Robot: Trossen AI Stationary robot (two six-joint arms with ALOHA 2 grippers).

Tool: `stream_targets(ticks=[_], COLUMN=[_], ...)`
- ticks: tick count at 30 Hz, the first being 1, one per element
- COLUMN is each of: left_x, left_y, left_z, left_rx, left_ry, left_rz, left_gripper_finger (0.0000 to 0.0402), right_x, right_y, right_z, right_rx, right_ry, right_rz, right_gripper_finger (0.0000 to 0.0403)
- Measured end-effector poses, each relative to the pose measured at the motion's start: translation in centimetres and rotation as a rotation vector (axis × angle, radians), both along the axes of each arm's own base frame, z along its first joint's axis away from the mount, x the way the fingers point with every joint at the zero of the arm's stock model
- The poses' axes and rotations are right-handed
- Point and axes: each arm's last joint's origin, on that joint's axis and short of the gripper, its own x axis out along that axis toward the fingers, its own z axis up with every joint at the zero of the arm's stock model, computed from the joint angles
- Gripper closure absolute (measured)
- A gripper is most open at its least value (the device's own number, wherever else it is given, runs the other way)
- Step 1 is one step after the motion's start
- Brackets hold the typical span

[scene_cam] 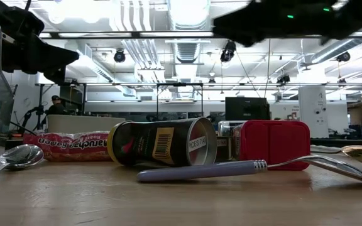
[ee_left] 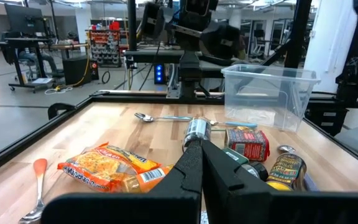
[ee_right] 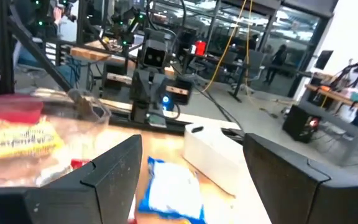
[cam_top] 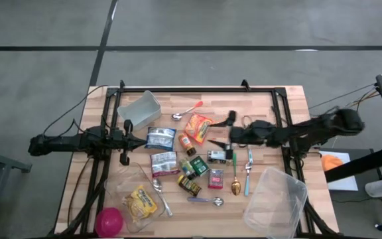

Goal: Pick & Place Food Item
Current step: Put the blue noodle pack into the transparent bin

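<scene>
Food packets lie flat in the middle of the wooden table: an orange noodle packet [cam_top: 197,127], a blue-and-silver packet [cam_top: 159,138] and a grey packet [cam_top: 164,163]. A yellow packet [cam_top: 141,202] lies in a clear container at the near left. My right gripper [cam_top: 212,133] reaches in from the right, level and above the table, open, just right of the orange packet; nothing is between its fingers [ee_right: 114,168]. My left gripper [cam_top: 132,140] waits shut at the left, pointing at the blue packet; the left wrist view shows it [ee_left: 201,168] short of the orange packet [ee_left: 114,168].
Small cans [cam_top: 190,179], a red box [cam_top: 215,178] and several spoons [cam_top: 235,176] lie near the middle. A grey-white bin [cam_top: 140,109] stands far left, a clear one near right. A pink bowl [cam_top: 110,220] is at the near left corner. A black frame [cam_top: 197,89] runs along the far edge.
</scene>
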Motion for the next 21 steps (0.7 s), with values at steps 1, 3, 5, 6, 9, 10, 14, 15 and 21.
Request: stream_targets(ticks=[1,3,5,6,9,10,14,15,21], left_x=[0.0,0.0,0.0,0.0,0.0,0.0,0.0,0.0,0.0], left_y=[0.0,0.0,0.0,0.0,0.0,0.0,0.0,0.0,0.0], left_z=[0.0,0.0,0.0,0.0,0.0,0.0,0.0,0.0,0.0], left_rx=[0.0,0.0,0.0,0.0,0.0,0.0,0.0,0.0,0.0], left_ry=[0.0,0.0,0.0,0.0,0.001,0.0,0.0,0.0,0.001], left_rz=[0.0,0.0,0.0,0.0,0.0,0.0,0.0,0.0,0.0], left_gripper_finger=[0.0402,0.0402,0.0402,0.0402,0.0402,0.0402,0.0402,0.0402,0.0402], right_x=[-0.9,-2.8,-4.6,-5.5,-7.9,-8.6,-10.6,-10.9,-12.5], right_y=[0.0,-0.1,-0.2,-0.3,-0.5,-0.6,-0.6,-0.6,-0.7], right_z=[-0.1,-0.6,-1.0,-1.3,-2.2,-2.5,-3.1,-3.3,-4.3], right_rx=[-0.006,-0.019,-0.02,-0.016,0.041,0.061,0.09,0.093,0.121], right_ry=[-0.007,-0.018,-0.037,-0.045,-0.088,-0.107,-0.17,-0.183,-0.222], right_rz=[-0.001,-0.003,-0.007,-0.012,-0.065,-0.082,-0.085,-0.084,-0.083], right_gripper_finger=[0.0126,0.0126,0.0126,0.0126,0.0126,0.0126,0.0126,0.0126,0.0126])
